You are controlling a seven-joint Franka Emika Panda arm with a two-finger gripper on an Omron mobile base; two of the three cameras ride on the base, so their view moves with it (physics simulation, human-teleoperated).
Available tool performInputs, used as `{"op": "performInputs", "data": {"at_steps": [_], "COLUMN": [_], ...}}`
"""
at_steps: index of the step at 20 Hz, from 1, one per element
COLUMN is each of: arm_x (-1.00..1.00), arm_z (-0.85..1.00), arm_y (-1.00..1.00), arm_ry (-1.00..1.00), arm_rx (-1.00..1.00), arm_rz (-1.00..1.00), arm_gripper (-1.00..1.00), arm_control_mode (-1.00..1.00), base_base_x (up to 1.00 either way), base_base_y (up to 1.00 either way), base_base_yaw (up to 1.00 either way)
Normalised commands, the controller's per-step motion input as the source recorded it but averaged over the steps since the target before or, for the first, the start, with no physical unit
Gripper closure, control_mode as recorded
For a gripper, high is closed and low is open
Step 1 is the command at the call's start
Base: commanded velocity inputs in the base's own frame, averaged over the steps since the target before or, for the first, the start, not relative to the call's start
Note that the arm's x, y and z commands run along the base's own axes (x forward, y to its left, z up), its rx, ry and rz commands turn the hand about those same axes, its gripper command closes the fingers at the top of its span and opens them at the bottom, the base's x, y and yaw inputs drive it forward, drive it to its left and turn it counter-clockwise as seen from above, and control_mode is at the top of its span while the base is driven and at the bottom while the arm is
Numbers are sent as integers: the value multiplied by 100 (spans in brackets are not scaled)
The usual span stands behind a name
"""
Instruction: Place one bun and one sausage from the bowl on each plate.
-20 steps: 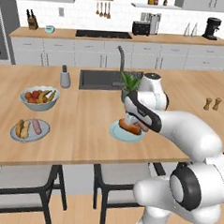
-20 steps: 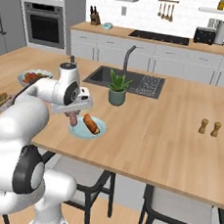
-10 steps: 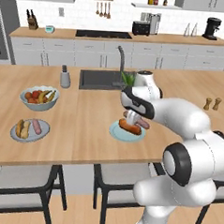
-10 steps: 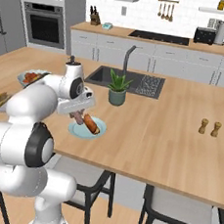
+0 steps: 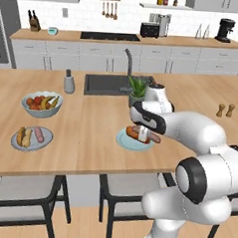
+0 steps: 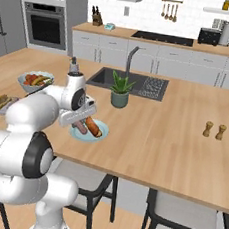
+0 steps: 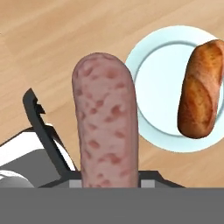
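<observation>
Fingers [image 7: 109,181] clamped on the sausage [image 7: 106,122] — arm has swung in over the near plate [image 7: 162,87], beside its orange bun [image 7: 200,87]; release would finish this plate.

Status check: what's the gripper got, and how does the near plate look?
Gripper shut on sausage, just beside the near plate. Orange bun already on that plate. Drop spot next to the bun looks open.
</observation>
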Motion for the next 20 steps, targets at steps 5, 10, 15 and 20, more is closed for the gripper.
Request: {"op": "performInputs", "data": {"at_steps": [5,10,15,20], "arm_x": [51,48,4,14], "arm_z": [-3,-4,-38,-47], "arm_y": [31,3,0,9], "arm_ry": [0,0,0,0], "arm_rx": [0,0,0,-4], "arm_rz": [13,10,3,1], "arm_gripper": [100,100,100,100], "arm_control_mode": [-100,-100,-100,-100], "base_base_x": [0,0,0,0], "base_base_y": [0,0,0,0], "base_base_yaw": [0,0,0,0]}}
